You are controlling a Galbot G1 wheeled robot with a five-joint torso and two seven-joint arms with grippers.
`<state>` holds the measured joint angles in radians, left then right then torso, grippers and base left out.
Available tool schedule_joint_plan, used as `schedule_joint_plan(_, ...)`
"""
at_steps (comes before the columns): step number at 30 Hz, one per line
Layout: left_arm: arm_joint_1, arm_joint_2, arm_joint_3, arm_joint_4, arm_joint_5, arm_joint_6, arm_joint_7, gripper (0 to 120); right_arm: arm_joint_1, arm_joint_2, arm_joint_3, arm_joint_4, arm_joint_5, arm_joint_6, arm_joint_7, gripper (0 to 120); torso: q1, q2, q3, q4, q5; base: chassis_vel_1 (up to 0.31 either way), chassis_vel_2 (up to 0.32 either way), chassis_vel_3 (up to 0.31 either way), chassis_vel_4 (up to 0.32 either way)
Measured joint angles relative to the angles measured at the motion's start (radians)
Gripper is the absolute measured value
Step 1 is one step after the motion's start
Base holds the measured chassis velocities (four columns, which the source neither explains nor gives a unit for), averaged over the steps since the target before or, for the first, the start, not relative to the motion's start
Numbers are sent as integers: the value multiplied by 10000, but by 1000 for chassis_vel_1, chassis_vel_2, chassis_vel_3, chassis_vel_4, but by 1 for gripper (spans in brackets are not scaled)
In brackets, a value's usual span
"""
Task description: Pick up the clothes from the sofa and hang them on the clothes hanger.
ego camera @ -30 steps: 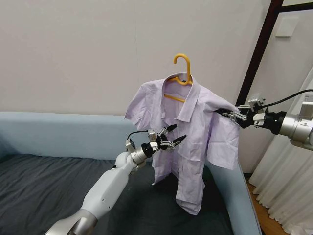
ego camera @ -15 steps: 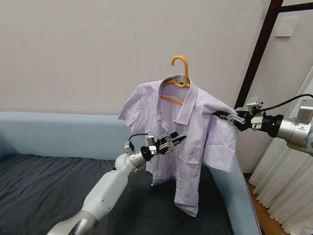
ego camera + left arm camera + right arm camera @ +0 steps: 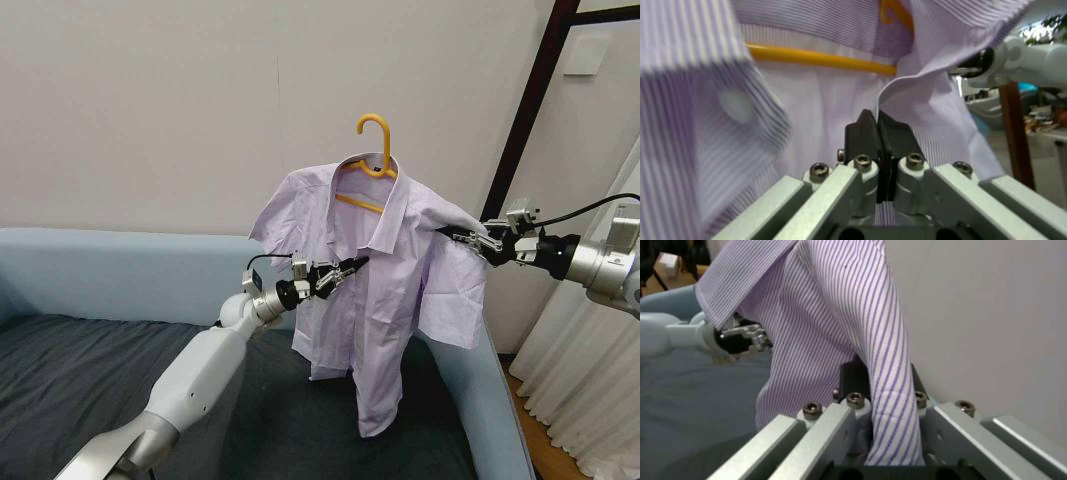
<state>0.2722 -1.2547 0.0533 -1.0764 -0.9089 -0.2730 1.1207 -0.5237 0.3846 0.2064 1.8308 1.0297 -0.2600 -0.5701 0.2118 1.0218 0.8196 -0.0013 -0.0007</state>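
Note:
A lilac striped shirt (image 3: 400, 260) hangs on a yellow hanger (image 3: 375, 135), held in the air above the sofa's right end. My right gripper (image 3: 468, 240) is shut on the shirt's shoulder at the hanger's end; the cloth (image 3: 840, 315) runs between its fingers (image 3: 855, 375). My left gripper (image 3: 342, 270) reaches up to the shirt front, and its fingers (image 3: 863, 132) are pressed together at the edge of the front opening (image 3: 920, 85), below the hanger's yellow bar (image 3: 820, 57). The left gripper (image 3: 743, 337) also shows in the right wrist view, beside the hanging cloth.
A light blue sofa (image 3: 100, 270) with a dark grey seat (image 3: 80, 380) lies below. The white wall is close behind the shirt. A dark slanted post (image 3: 525, 110) and pale curtains (image 3: 590, 400) stand at the right.
My left gripper, open a second ago, has risen a little and shut at the shirt's front. The shirt and hanger swayed left and back. The right gripper kept its hold.

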Motion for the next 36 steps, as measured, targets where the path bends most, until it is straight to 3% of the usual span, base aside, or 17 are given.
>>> schedule_joint_plan(7, -129, 0, -173, 55, 951, -234, -351, 0, -44, 323, 0, -23, 6, 83, 1, 0, 0, 0, 0, 1, 2, 0, 0, 0, 0)
schedule_joint_plan(14, 943, -84, -180, -250, 966, -822, -1415, 0, -240, 1011, 182, -196, 59, 123, -10, 0, 0, 0, 0, 2, -1, 0, 0, 0, 0)
schedule_joint_plan(21, 2147, -85, -672, -1057, 535, -1483, -2093, 22, 272, 1414, -163, -1044, -262, 69, -169, 0, 0, 0, 0, -3, 1, 0, 0, 0, 0)
schedule_joint_plan(26, 3502, 8, -1502, -1905, 402, -1723, -2572, 40, 1223, 2077, -714, -1835, -658, -221, -148, 0, 0, 0, 0, 2, -1, 0, 0, 0, 0)
schedule_joint_plan(29, 4714, 106, -2077, -2729, 271, -1852, -3026, 55, 2138, 2671, -1411, -2323, -903, -503, 104, 0, 0, 0, 1, 6, -2, 0, 0, 0, 0)
schedule_joint_plan(36, 6174, 34, -3130, -3461, 455, -2036, -3461, 77, 3581, 2990, -2632, -2601, -882, -924, 808, 0, -1, 0, 0, 0, -2, 0, 0, 0, 0)
